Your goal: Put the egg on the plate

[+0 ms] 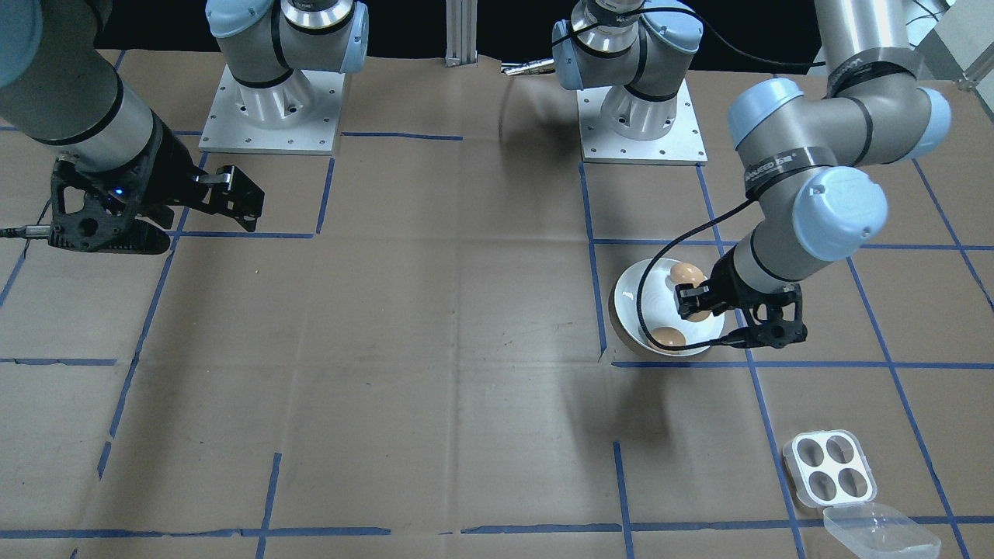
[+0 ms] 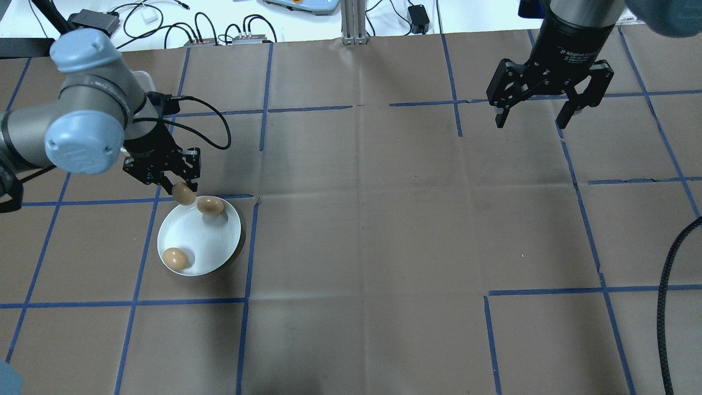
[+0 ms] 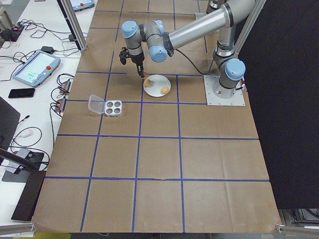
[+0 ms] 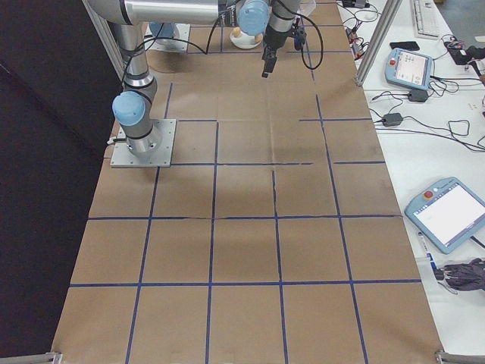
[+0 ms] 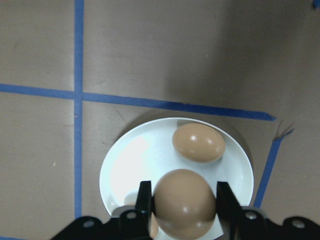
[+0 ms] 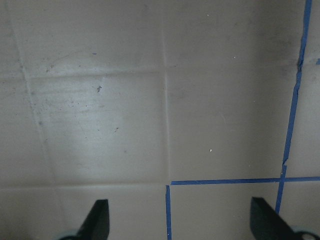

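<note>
The left end effector [image 5: 184,205], fingers closed on a brown egg [image 5: 184,202], hangs above the near rim of the white plate [image 2: 211,244], which already carries two eggs, one [image 2: 210,206] just beside the held egg and one [image 2: 175,258] at the far rim. The release is best made low over the bare middle of the plate, clear of both eggs and inward of the rim, lest the egg roll off. The right end effector [image 2: 537,118] hangs wide open and empty, well apart over bare desk [image 2: 384,219]; the four-cup tray [image 1: 828,466] also lies well clear.
</note>
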